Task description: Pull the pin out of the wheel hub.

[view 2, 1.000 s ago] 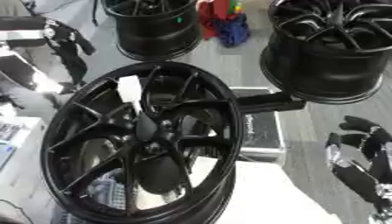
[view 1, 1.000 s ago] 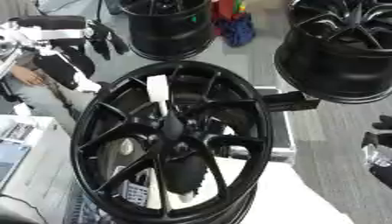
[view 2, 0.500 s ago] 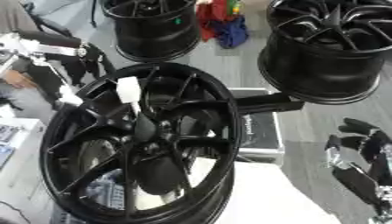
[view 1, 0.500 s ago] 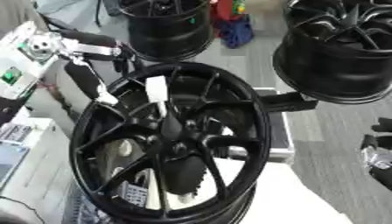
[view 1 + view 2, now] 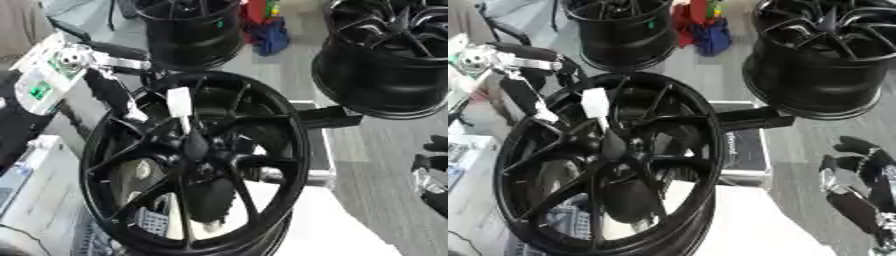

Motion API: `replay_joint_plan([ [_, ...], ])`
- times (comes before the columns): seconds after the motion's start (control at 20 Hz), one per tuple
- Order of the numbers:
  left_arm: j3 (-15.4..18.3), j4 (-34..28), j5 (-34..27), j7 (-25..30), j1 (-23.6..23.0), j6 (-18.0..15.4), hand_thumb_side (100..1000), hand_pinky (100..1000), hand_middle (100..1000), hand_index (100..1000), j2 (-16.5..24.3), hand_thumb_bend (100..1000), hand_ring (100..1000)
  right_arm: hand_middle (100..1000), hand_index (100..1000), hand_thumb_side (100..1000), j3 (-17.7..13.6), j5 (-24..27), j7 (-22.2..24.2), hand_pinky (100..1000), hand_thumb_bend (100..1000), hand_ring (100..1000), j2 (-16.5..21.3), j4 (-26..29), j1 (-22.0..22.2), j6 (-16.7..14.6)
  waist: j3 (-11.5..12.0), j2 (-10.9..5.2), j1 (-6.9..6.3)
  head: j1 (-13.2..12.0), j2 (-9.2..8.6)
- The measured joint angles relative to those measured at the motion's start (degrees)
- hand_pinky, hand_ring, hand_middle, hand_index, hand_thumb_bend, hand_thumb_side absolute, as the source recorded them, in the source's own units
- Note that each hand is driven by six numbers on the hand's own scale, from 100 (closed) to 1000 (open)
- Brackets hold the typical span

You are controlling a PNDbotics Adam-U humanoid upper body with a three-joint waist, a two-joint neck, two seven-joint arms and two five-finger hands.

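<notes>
White-tagged pin still seated in wheel hub; left robot hand near rim, grip unclear; extraction pending.

Your left hand is in over the wheel hub's upper-left rim now; 1 s ago it was already near the rim, just higher up. Fingers point down toward the spokes, w/ the white pin just to the hand's right, not touched yet. Right hand shows lower right, approx. same spot, fingers relaxed. Whole view holds steady: head has not moved, so hub & spare wheels look unmoved.
</notes>
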State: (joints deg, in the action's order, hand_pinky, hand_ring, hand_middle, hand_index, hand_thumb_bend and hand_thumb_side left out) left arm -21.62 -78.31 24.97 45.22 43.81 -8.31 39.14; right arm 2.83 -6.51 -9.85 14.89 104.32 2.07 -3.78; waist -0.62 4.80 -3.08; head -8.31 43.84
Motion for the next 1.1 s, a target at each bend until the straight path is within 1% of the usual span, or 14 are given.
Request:
replay_joint_plan([
  [0.25,-0.5,1.0,1.1,-1.5,0.4,-0.1,315,726,740,854,-1.7,445,667,660,768,100,0.0,0.0,0.0,725,162,603,0.0,-0.2,0.0,0.0,-0.1,0.00,0.00,0.0,0.00],
  [0.45,-0.8,1.6,2.9,-2.9,0.6,0.4,277,693,681,815,-2.5,386,612,660,768,100,0.0,0.0,0.1,725,164,603,0.0,-0.3,0.0,0.0,-0.2,0.00,-0.01,-0.1,0.00],
  [0.55,-0.8,2.0,3.8,-3.9,0.6,0.6,249,663,649,791,-2.8,342,585,660,768,100,0.0,0.0,0.1,725,165,603,0.0,-0.3,0.0,0.1,-0.3,0.00,-0.02,-0.1,0.00],
  [0.65,-0.9,2.4,4.5,-4.7,0.6,0.7,217,613,584,751,-3.1,293,530,660,768,100,0.0,0.0,0.2,725,166,603,0.0,-0.3,0.0,0.0,-0.3,0.00,-0.02,-0.1,0.00],
  [0.7,-1.0,2.6,4.8,-5.1,0.6,0.6,215,609,577,747,-3.2,291,525,660,768,100,0.0,0.0,0.2,725,166,603,0.0,-0.3,0.0,0.0,-0.3,0.00,-0.03,-0.1,0.00],
  [0.75,-1.0,2.7,4.9,-5.6,0.6,0.6,196,594,547,727,-3.4,266,501,660,768,100,0.0,0.0,0.2,725,167,603,0.0,-0.3,0.0,0.0,-0.4,0.00,-0.03,-0.1,0.00],
  [0.8,-1.1,2.8,4.9,-6.2,0.5,0.5,194,593,545,724,-3.5,263,499,660,768,100,0.0,0.0,0.2,725,167,603,0.0,-0.3,0.0,0.0,-0.4,0.00,-0.03,-0.1,0.00],
  [0.9,-1.1,3.0,4.8,-7.4,0.4,0.3,168,563,501,681,-3.6,223,464,660,768,100,0.0,0.0,0.2,725,168,603,0.0,-0.3,0.0,-0.1,-0.4,0.00,-0.04,-0.1,0.00],
  [0.95,-1.1,3.1,4.6,-8.2,0.3,0.3,147,527,462,637,-3.8,193,426,660,769,100,0.0,0.0,0.3,725,168,603,0.0,-0.3,0.0,-0.1,-0.4,-0.01,-0.04,-0.1,0.00],
  [1.0,-1.1,3.2,4.3,-9.2,0.2,0.4,128,492,426,592,-3.9,142,388,660,768,100,0.0,0.0,0.3,725,169,603,0.0,-0.3,0.0,-0.1,-0.4,-0.02,-0.04,-0.1,0.00],
  [1.1,-1.2,3.2,3.7,-12.1,0.0,0.8,110,457,403,562,-4.0,106,364,660,769,100,0.0,0.0,0.3,725,169,603,0.0,-0.4,0.0,-0.1,-0.4,-0.02,-0.03,-0.1,0.00],
])
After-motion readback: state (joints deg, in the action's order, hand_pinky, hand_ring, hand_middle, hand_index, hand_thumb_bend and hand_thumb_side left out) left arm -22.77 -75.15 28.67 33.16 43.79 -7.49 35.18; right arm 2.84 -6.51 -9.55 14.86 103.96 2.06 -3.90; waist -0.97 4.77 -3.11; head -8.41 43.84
